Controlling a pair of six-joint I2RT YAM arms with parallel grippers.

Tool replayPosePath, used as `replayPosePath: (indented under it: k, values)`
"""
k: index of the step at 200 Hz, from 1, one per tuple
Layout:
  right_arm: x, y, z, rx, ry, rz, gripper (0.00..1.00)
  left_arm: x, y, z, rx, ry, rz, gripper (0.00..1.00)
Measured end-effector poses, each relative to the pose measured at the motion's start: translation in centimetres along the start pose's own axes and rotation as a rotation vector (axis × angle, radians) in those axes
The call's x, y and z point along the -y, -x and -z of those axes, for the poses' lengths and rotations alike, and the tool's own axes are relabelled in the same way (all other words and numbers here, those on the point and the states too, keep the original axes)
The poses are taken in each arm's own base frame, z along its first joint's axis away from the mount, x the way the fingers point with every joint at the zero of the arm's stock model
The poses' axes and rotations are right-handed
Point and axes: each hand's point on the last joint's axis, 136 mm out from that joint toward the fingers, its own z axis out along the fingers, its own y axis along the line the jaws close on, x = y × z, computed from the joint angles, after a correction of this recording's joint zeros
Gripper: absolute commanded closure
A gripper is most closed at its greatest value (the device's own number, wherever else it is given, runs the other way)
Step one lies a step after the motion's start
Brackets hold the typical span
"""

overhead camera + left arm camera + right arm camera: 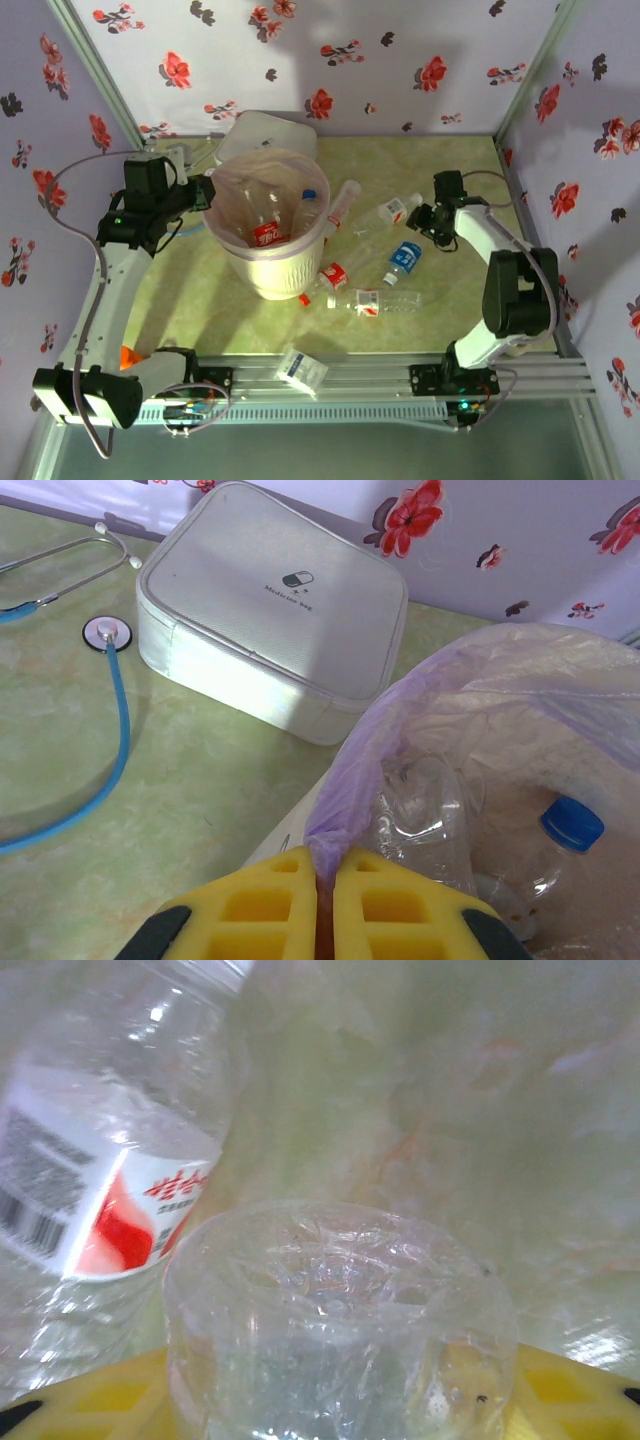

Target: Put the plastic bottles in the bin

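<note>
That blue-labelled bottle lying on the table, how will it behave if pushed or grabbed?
The blue-labelled bottle lies on its side on the smooth table, so a nudge would probably roll it. It looks clear and empty, so likely light, and its walls may dent when squeezed.

Green marbled table (460, 170): bin (270, 275), bottles (375, 300), white case (270, 590), stethoscope (105, 632).

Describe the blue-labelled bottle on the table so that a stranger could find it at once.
Start at the big cream bin with the pinkish liner, left of the table's middle. To its right, clear bottles lie scattered on the green table. The blue-labelled bottle stands out there: its neighbours wear red labels.
</note>
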Motion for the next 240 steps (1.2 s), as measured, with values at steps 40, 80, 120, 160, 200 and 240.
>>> replayPosePath:
  k: [40,80,120,160,200,240]
  values:
    - [-1.2,1.2,4.6,0.087,0.042,0.078,0.5,0.0,0.0,0.0,0.0,0.0,0.001,0.97]
    - [-5.2,3.4,12.2,0.254,0.236,0.139,0.56,0.0,0.0,0.0,0.0,0.0,0.008,0.97]
    - [-11.1,6.0,22.1,0.489,0.488,0.229,0.57,0.0,0.0,0.0,0.0,0.0,0.008,0.97]
    - [-20.3,1.9,32.1,0.701,0.847,0.439,0.63,0.1,0.0,0.0,0.0,-0.004,0.01,0.97]
    - [-26.3,0.2,38.9,0.795,1.067,0.532,0.62,0.4,0.0,-0.1,0.0,-0.01,0.009,0.97]
    - [-33.2,-2.5,36.9,0.705,1.163,0.666,0.61,0.4,0.0,-0.1,0.0,-0.01,0.01,0.97]
